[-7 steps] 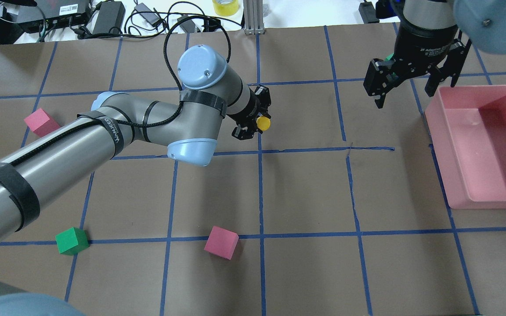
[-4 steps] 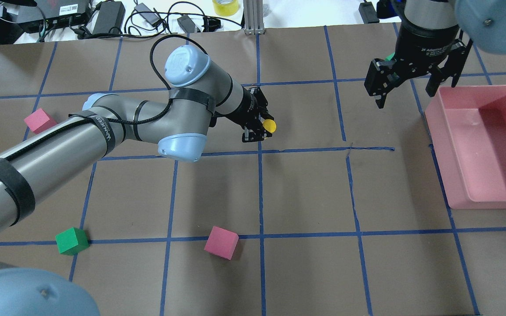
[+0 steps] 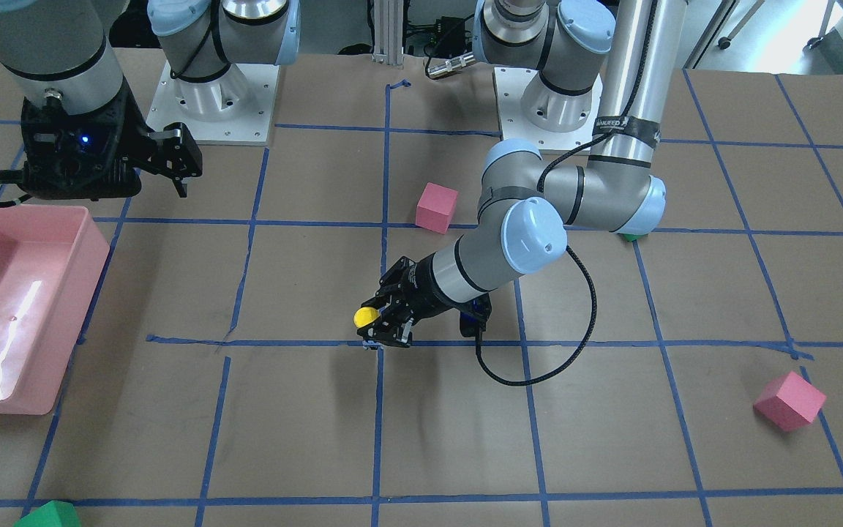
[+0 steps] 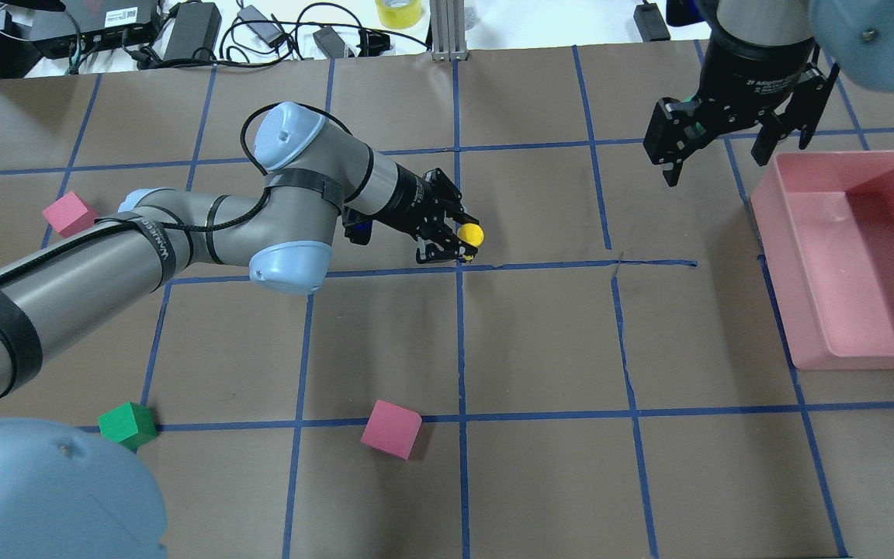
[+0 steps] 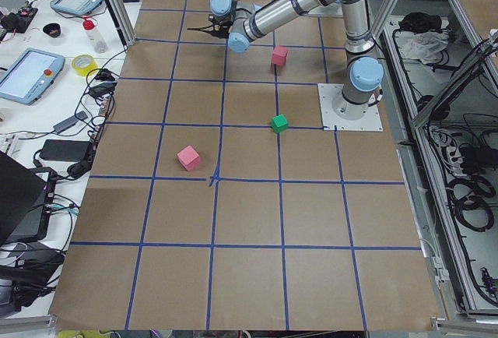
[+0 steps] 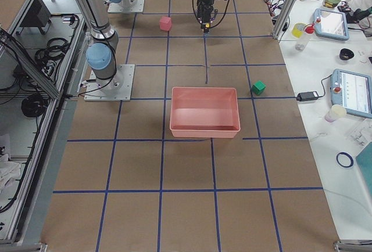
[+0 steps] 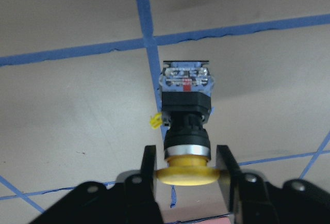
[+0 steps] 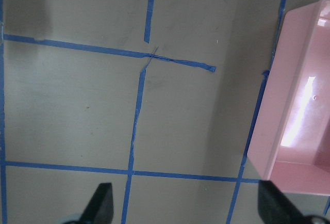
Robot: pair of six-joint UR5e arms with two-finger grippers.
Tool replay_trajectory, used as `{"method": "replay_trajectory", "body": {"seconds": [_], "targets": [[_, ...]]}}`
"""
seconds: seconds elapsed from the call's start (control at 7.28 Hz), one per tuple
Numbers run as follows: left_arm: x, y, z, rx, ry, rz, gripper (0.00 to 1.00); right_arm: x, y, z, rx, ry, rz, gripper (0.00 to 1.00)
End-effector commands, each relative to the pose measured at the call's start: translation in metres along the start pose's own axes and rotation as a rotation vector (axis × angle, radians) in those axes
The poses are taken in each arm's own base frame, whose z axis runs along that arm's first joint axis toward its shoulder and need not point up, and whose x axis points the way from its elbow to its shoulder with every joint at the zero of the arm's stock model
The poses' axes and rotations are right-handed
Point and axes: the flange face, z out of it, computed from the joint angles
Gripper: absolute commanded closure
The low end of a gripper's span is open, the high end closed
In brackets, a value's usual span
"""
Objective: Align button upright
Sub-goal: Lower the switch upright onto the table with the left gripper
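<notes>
The button [image 7: 185,110] has a yellow cap, a black body and a silvery-blue base. My left gripper [image 7: 186,156] is shut on its yellow cap, with the base pointing away toward the table. In the overhead view the left gripper [image 4: 451,242] holds the button [image 4: 469,234] low over a blue tape crossing near mid-table. The front view shows the cap [image 3: 365,316] in the left gripper [image 3: 383,328], the base down by the tape. I cannot tell if the base touches the table. My right gripper [image 4: 726,151] is open and empty, beside the pink bin.
A pink bin [image 4: 804,341] stands at the right edge. A pink cube [image 4: 390,428] lies near the front middle, another pink cube [image 4: 68,215] far left, a green cube [image 4: 127,425] front left. Cables and boxes lie beyond the table's far edge.
My left arm has swung its wrist leftward and lower, tilting the gripper. The button stays gripped and has moved down toward the tape crossing. The right gripper has barely moved.
</notes>
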Motion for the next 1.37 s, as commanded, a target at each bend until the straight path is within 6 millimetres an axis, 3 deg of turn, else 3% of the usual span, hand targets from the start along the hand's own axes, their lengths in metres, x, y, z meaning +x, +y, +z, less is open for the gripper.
{"method": "replay_trajectory", "body": {"seconds": [0.0,0.27,0.41,0.55,0.69,0.96,1.24], "targets": [[-0.001,-0.016,0.008,-0.015,-0.017,0.005,0.79,-0.009,-0.005,-0.016,0.099,-0.095,-0.013,0.0],[-0.002,-0.02,0.01,-0.011,-0.022,0.01,0.75,-0.014,-0.007,-0.018,0.123,-0.122,-0.004,0.0],[-0.002,-0.02,0.01,-0.009,-0.022,0.02,0.57,-0.014,-0.006,-0.017,0.111,-0.122,0.014,0.0],[-0.001,-0.022,0.012,-0.002,-0.024,0.029,0.45,-0.013,-0.006,-0.016,0.101,-0.117,0.061,0.0],[0.0,-0.023,0.012,0.002,-0.024,0.033,0.0,-0.014,-0.004,-0.014,0.097,-0.118,0.064,0.0],[0.003,-0.017,0.005,0.003,-0.009,0.048,0.0,-0.013,-0.004,-0.011,0.091,-0.113,0.067,0.0],[0.028,-0.003,-0.035,0.195,0.083,0.148,0.0,-0.012,-0.004,-0.009,0.086,-0.112,0.067,0.0]]}}
